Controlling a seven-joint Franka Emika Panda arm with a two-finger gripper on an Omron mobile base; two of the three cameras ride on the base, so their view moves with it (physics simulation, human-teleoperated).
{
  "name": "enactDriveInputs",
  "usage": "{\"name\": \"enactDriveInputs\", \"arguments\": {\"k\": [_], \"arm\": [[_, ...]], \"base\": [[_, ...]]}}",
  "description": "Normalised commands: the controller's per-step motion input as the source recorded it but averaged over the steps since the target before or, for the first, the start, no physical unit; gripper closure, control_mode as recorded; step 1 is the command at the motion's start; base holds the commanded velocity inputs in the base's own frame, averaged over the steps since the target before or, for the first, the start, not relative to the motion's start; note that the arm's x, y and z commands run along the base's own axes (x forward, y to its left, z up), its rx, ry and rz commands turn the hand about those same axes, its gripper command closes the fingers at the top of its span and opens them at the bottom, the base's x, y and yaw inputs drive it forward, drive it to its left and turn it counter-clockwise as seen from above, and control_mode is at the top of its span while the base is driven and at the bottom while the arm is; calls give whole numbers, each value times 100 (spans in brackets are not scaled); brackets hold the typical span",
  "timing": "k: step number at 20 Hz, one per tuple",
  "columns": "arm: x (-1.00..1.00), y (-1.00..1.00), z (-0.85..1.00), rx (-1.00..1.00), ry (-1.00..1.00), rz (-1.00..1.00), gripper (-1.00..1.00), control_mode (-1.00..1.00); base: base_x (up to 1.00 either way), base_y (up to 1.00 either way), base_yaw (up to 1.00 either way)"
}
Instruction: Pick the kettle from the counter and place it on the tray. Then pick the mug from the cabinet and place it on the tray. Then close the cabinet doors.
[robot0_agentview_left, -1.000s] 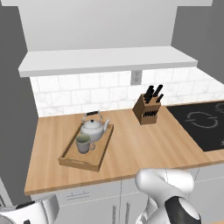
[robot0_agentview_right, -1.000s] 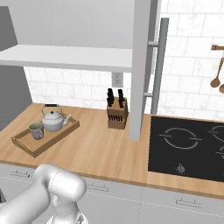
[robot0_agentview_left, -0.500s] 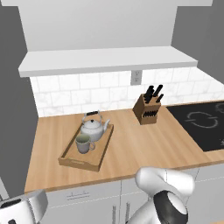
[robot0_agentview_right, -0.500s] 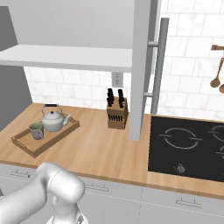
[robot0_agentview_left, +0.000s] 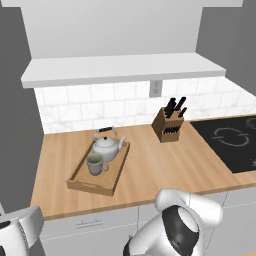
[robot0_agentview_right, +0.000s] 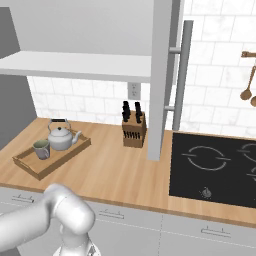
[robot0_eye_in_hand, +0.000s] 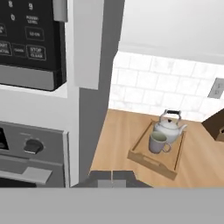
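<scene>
The silver kettle (robot0_agentview_left: 106, 146) (robot0_agentview_right: 61, 137) (robot0_eye_in_hand: 169, 127) stands at the far end of the light-wood tray (robot0_agentview_left: 89, 186) (robot0_agentview_right: 35, 169) (robot0_eye_in_hand: 148, 162). On the same tray, just in front of the kettle, is the grey-green mug (robot0_agentview_left: 95, 164) (robot0_agentview_right: 41, 149) (robot0_eye_in_hand: 157, 142). The tray lies on the wooden counter (robot0_agentview_left: 150, 167) (robot0_agentview_right: 115, 172). Above it the cabinet (robot0_agentview_left: 120, 70) (robot0_agentview_right: 75, 65) shows its white shelf floor, and one cabinet door (robot0_agentview_right: 161, 75) juts out open, edge-on, with its bar handle (robot0_agentview_right: 181, 75). My gripper (robot0_eye_in_hand: 112, 178) is shut on nothing, low in front of the counter's left end.
A knife block (robot0_agentview_left: 169, 125) (robot0_agentview_right: 134, 129) stands by the tiled wall. A black cooktop (robot0_agentview_left: 235, 142) (robot0_agentview_right: 215, 170) is set into the counter's right. A microwave (robot0_eye_in_hand: 26, 39) and an oven (robot0_eye_in_hand: 30, 148) fill a tall unit at the left.
The arm has shifted slightly low in front of the counter. Kettle, mug and tray have stayed where they were.
</scene>
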Motion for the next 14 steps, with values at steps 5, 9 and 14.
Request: {"name": "enactDriveInputs", "arguments": {"k": [5,9,14], "arm": [[0,0,36,0,-7,-1,100,-100],[0,0,32,0,-8,-1,100,-100],[0,5,31,0,-8,-1,100,-100]], "base": [[0,0,0],[0,0,0],[0,0,0]]}}
